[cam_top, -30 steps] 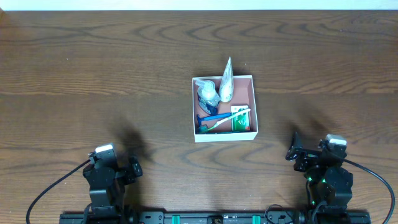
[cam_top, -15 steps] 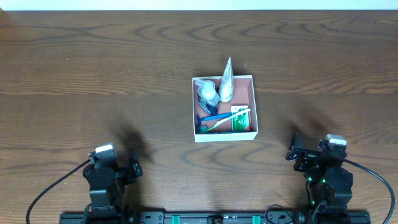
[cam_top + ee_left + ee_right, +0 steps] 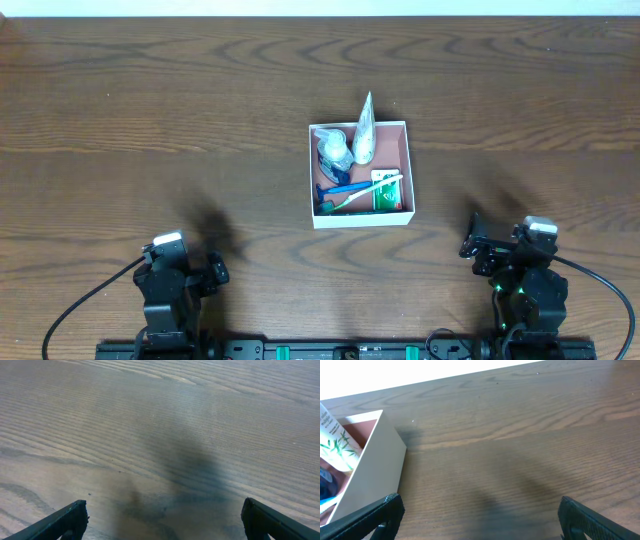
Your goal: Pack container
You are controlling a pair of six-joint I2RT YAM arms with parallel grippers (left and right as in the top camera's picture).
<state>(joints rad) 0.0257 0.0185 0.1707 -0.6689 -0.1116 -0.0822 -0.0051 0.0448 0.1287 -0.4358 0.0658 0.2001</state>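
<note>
A dark brown wood-grain surface [image 3: 150,120] fills nearly the whole overhead view, its grain running in long wavy bands. A thin pale strip [image 3: 320,7] lies beyond its far edge. Even light leaves soft, blurred shadows [image 3: 212,228] on the wood.

You see even, soft light overhead; faint blurred shadows smudge the table [image 3: 120,110] at 8 and 3 o'clock.
</note>
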